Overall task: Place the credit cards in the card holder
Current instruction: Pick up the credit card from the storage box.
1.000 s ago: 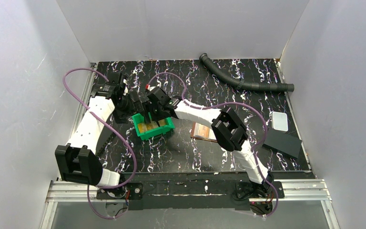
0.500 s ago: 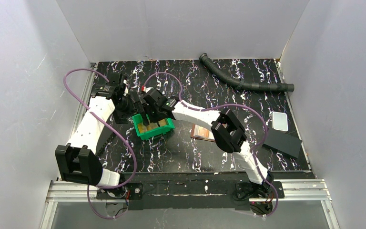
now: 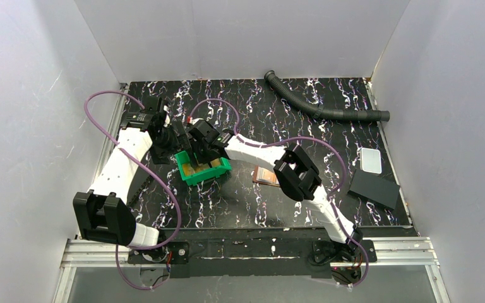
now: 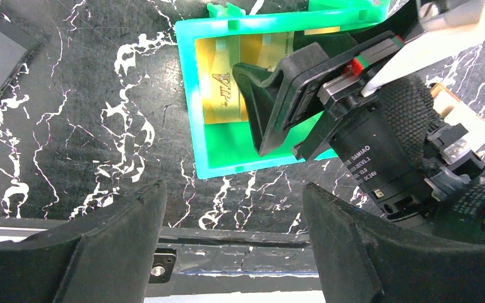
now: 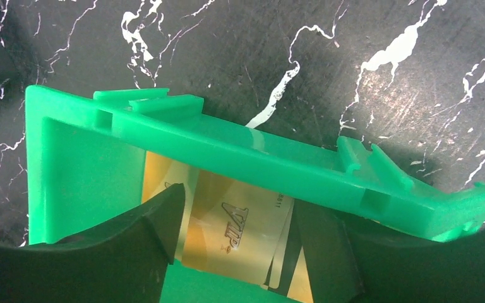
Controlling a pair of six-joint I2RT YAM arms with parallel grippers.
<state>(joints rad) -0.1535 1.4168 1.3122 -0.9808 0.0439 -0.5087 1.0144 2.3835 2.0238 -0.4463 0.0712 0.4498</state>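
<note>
Credit cards [image 5: 227, 237] lying flat in green bin [image 5: 227, 148], left of centre; card holder [image 3: 264, 175] on table [image 3: 290, 113] just right of it. We're at pick step: right gripper [image 5: 237, 211] down in bin, jaws spread astride gold card [image 4: 221, 88], nothing pinched. Left gripper [image 4: 230, 196] beside bin, jaws wide, empty. Next we reckon: close on card edge, lift clear.

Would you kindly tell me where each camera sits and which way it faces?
Top external: above and behind, looking down on the black marbled table; both arms show.
Left wrist: on the left hand, looking down at the green plastic bin; its spread fingers and the right hand show.
Right wrist: looks into the bin at a gold plastic card; own fingers show.
Shared: all see the bin.
</note>
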